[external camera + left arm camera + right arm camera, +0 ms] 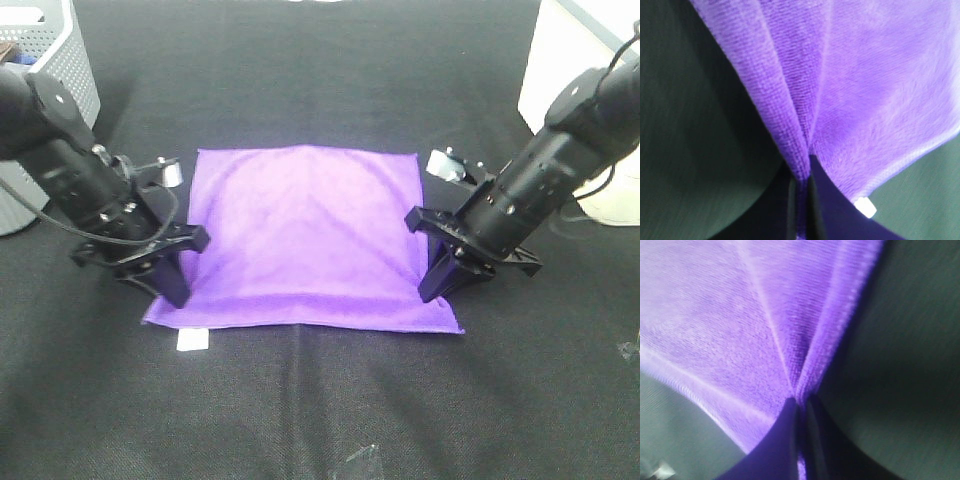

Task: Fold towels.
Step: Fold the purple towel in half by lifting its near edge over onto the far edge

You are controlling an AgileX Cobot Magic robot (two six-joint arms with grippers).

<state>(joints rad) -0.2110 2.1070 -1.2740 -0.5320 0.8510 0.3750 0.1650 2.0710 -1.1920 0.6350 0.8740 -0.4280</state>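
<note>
The purple towel (305,235) lies spread flat on the black table. Its white tag (192,341) sticks out at the near left corner. My left gripper (172,290) is shut on the towel's left edge near the front corner; the left wrist view shows the cloth (850,100) pinched into folds between the jaws, with the tag (866,207) beside them. My right gripper (437,285) is shut on the towel's right edge near the front corner; the right wrist view shows the cloth (740,325) gathered into the closed jaws.
A grey perforated basket (55,70) stands at the back left. A white bin (575,70) stands at the back right. Black cloth-covered table (320,420) extends in front of the towel.
</note>
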